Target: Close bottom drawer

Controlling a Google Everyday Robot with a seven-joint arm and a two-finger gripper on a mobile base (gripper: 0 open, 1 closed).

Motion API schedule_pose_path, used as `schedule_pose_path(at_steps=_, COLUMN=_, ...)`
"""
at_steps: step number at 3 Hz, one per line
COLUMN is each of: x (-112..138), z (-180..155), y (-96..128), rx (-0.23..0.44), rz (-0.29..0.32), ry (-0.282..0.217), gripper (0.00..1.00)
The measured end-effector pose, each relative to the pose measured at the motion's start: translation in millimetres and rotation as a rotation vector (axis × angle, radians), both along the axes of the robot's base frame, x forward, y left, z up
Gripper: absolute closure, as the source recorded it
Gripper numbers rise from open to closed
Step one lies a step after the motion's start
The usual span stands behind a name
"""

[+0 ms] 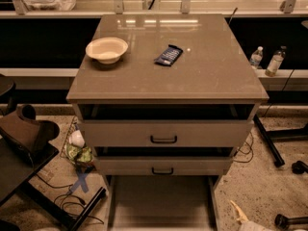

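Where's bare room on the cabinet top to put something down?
Free on the cabinet top: the whole right side, from the dark packet to the right edge, and the front strip ahead of the bowl. Crowded: back-left, around bowl and packet. The gripper sits low at right, beside the pulled-out bottom drawer.

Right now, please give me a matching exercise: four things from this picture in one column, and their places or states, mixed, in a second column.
1 bowl
2 snack packet
3 bottom drawer
4 gripper

a pulled out
b low right, beside the drawer
c cabinet top, left
d cabinet top, centre

Pairs: 1-c, 2-d, 3-a, 4-b
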State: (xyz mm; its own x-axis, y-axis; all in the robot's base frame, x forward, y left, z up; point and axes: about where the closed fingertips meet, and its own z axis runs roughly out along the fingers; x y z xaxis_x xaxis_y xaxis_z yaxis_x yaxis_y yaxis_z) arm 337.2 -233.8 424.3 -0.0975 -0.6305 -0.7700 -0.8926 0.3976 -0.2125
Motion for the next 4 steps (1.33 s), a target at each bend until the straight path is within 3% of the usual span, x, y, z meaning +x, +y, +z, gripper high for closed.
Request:
schedule_pose_path(at_steps=1, x=-13, z=-22, y=-13, rx=-0.036, rz=-0.002, ry=0.027, gripper=0.00)
schedule_pose_path(at_steps=2, x=-39, z=-56, y=-40, rx=-0.073, rz=0.023, ry=0.050, gripper=0.00)
schedule_pose_path(at_steps=3, x=-65, z=-99, y=-64, rx=-0.101, rz=0.089, ry=0.066, gripper=0.00)
schedule_pose_path(at_steps=4, x=-90, z=-141, y=-69, rx=-0.101, rz=0.138, ry=0.094, gripper=0.00)
